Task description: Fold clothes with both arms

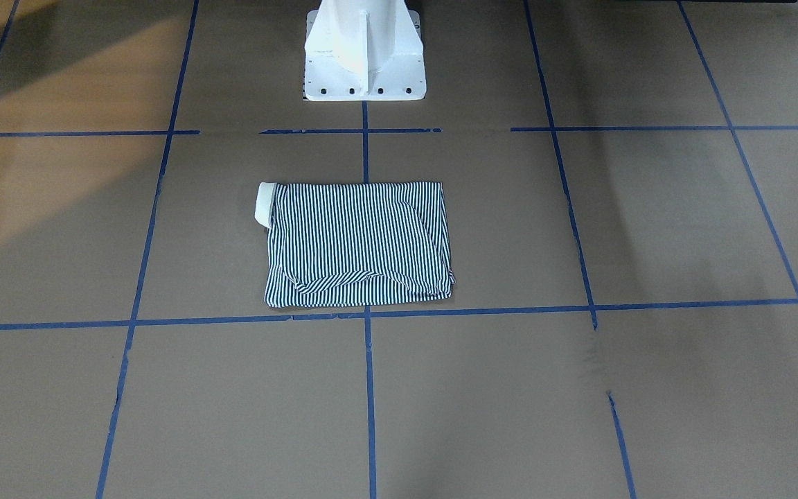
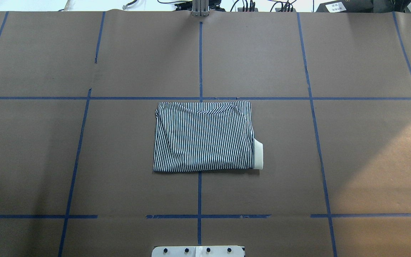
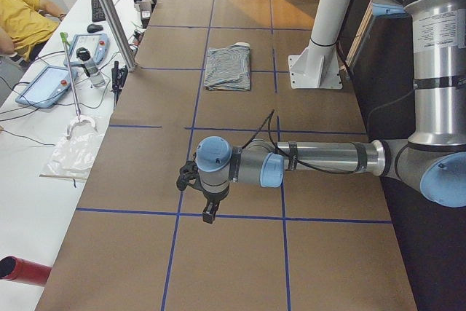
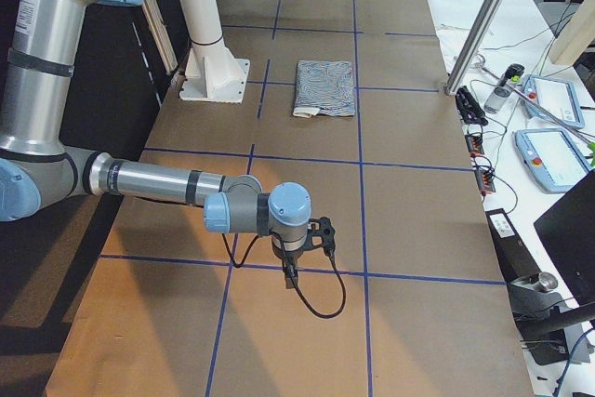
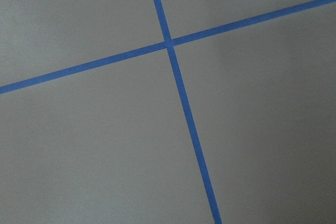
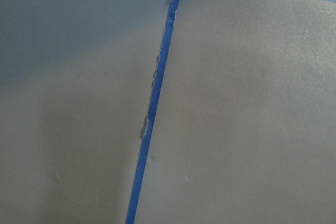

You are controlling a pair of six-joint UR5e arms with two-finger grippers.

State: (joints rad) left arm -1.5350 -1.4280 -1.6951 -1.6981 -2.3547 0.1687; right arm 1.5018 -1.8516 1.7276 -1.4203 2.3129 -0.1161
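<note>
Though neither arm shows in it, the front-facing view lists one striped polo shirt, folded to a flat rectangle on the brown counter, near the white pedestal. Its cream collar pokes out at the end toward the robot's right.

Overhead view: same item. Its long axis runs across the counter, from the robot's left to its right, and it straddles the central tape line. No arm is in view.

Exterior left view: left arm is stretched low over bare counter, left hand pointing down. Cannot tell whether its fingers are apart or together. The shirt lies well apart, farther along the counter toward the robot's right.

Exterior right view: right arm is in a mirrored pose, right hand pointing down. Finger state cannot be told here either. The shirt lies well apart, toward the robot's left.

Both wrist views show counter and tape only, with no shirt and no fingers.

Assessment: the fold looks complete or nearly so. The shirt sits between the two hands, neither plainly nearer, so any further reach would run inward along its long axis. The collar end falls to the right arm.
</note>
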